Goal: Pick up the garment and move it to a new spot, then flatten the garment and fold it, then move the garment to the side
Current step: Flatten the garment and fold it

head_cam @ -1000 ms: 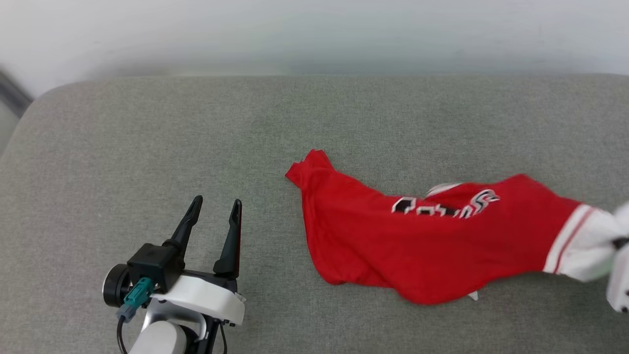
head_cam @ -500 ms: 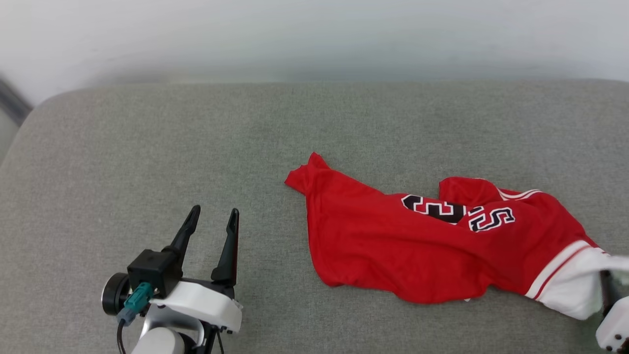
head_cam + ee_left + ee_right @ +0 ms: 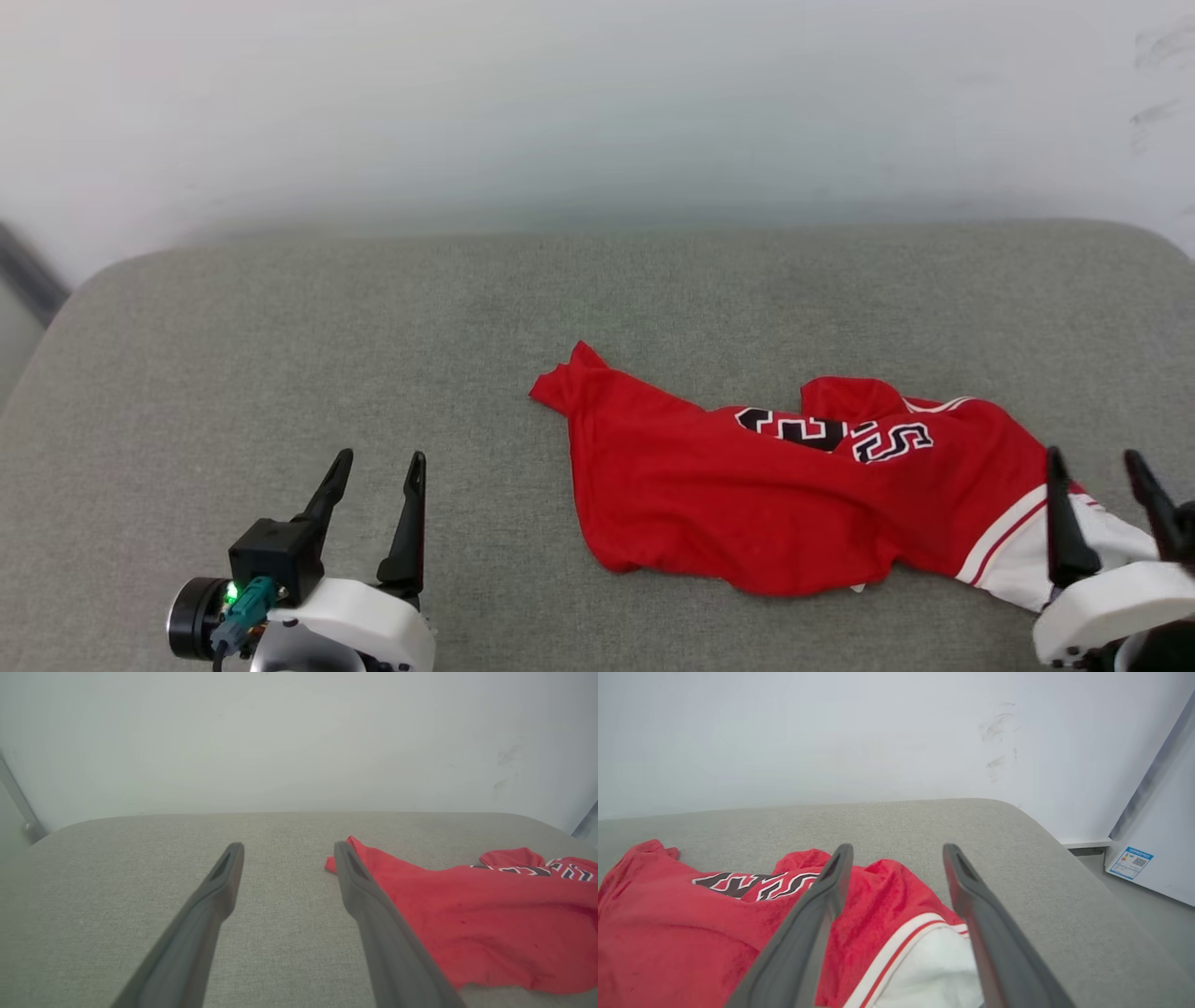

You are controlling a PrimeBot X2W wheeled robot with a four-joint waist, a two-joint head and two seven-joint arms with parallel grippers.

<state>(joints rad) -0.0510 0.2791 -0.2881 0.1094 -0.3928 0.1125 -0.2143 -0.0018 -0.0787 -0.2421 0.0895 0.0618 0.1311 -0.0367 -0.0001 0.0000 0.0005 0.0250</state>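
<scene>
**A:** What does the head view show?

**B:** A grey fabric-covered worktop (image 3: 280, 327) set against a pale wall (image 3: 597, 112). The garment (image 3: 766, 504), a red jersey with black, white-outlined lettering, lies crumpled right of centre. Its white sleeve (image 3: 1022, 569) points toward the right edge. The left end effector (image 3: 381, 457) is at lower left, fingers spread and empty, well apart from the cloth. The right end effector (image 3: 1094, 455) at lower right is also spread and grips nothing, with its fingers over the white sleeve.

**A:** And the left wrist view?

**B:** Two dark fingers are parted over bare grey fabric. The garment's (image 3: 467, 905) pointed red corner lies just beyond the right-hand fingertip.

**A:** The right wrist view?

**B:** Parted fingers straddle the striped trim and white sleeve (image 3: 924, 970). I cannot tell whether they touch the cloth. A white cabinet (image 3: 1157, 826) with a small blue label (image 3: 1129, 862) stands on the floor (image 3: 1148, 919) past the worktop's rounded corner.
</scene>
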